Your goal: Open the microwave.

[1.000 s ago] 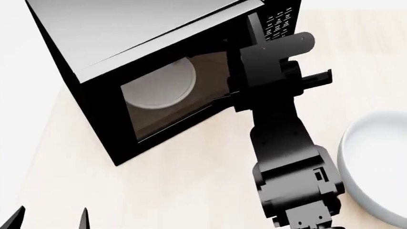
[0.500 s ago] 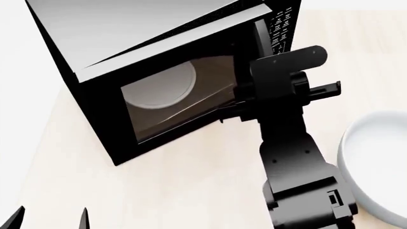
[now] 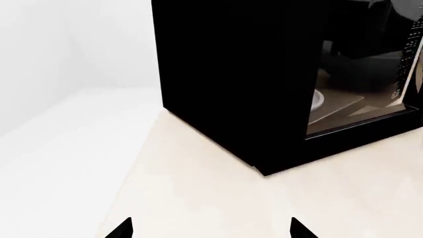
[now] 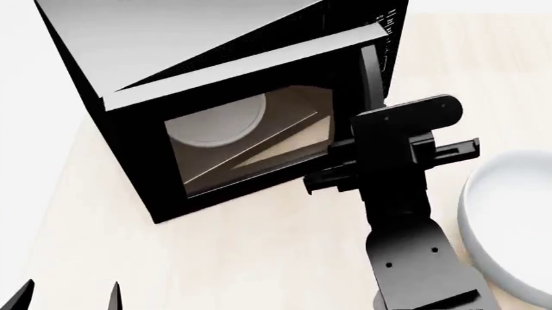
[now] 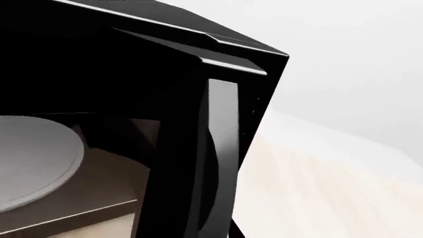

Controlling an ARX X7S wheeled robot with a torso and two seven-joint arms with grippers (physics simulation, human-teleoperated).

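Observation:
The large black microwave (image 4: 129,129) with a grey top stands on the pale table (image 4: 258,258). Its door (image 4: 258,139) is partly swung open from the right side, and the white turntable (image 4: 216,119) shows through the glass. The keypad (image 4: 390,26) is at the far right. My right gripper (image 4: 332,174) is at the door's free edge, shut on the vertical handle (image 5: 221,148), which fills the right wrist view with one fingertip (image 5: 235,232) beside it. My left gripper (image 4: 64,298) is open and empty, low at the near left; the left wrist view shows the microwave's side (image 3: 231,84).
A large white bowl (image 4: 509,219) sits on the table to the right of my right arm. The table's left edge (image 4: 52,194) runs beside the microwave. A white wall (image 3: 66,39) stands behind.
The door has swung further open. My right gripper has moved right and toward me with the handle. The left arm has not moved.

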